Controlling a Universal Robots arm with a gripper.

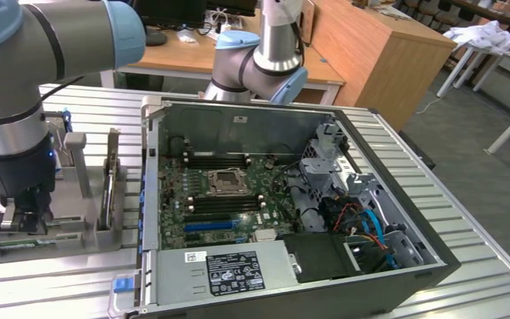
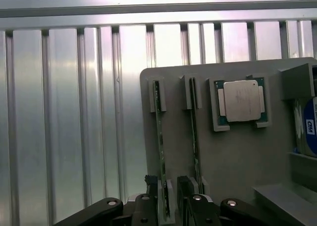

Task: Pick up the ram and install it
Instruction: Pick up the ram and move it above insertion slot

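Observation:
Two ram sticks stand on edge in slots of a grey holder plate. The ram farther from the processor runs between my two fingers. My gripper is open, with one dark finger on each side of the stick's near end and a small gap showing at each. The second ram stick stands just beside it. In the exterior view my gripper hangs low over the holder at the exterior view's left, beside the open computer case.
A square silver processor lies in a pocket of the holder, and a blue-labelled hard drive stands beyond it. The case's motherboard lies face up, with dark memory slots by the socket. A ribbed metal table surrounds everything.

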